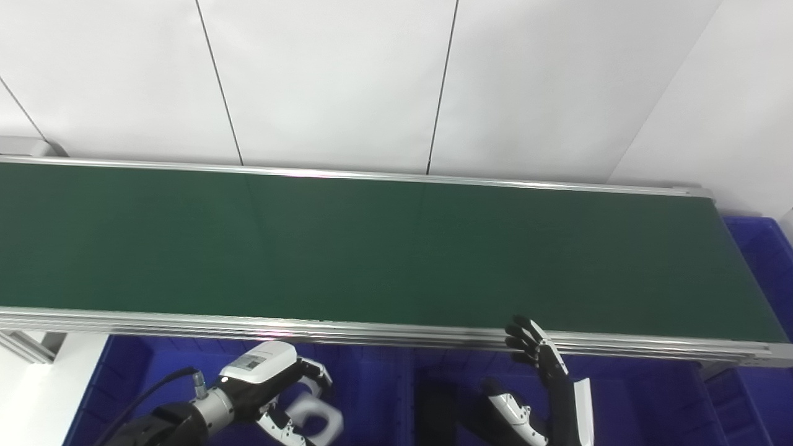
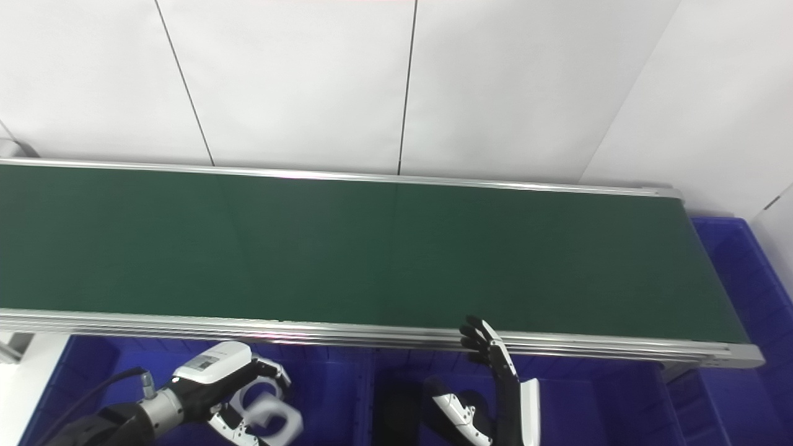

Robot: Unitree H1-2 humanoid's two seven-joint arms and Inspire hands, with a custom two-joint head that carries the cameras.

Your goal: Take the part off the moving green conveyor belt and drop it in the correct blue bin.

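The green conveyor belt [image 1: 396,248] runs across the view and carries no part. My left hand [image 1: 266,384] hangs below the belt's front rail, over the left blue bin [image 1: 142,365], and is shut on a white ring-shaped part [image 1: 322,421]. My right hand [image 1: 545,365] stands upright over the middle blue bin [image 1: 638,402]. Its fingers are spread and empty, and the fingertips [image 1: 520,334] reach up to the front rail.
A third blue bin [image 1: 765,248] sits past the belt's right end. The silver front rail [image 1: 186,322] runs just above my left hand. White wall panels stand behind the belt. A white surface [image 1: 37,396] lies at the lower left.
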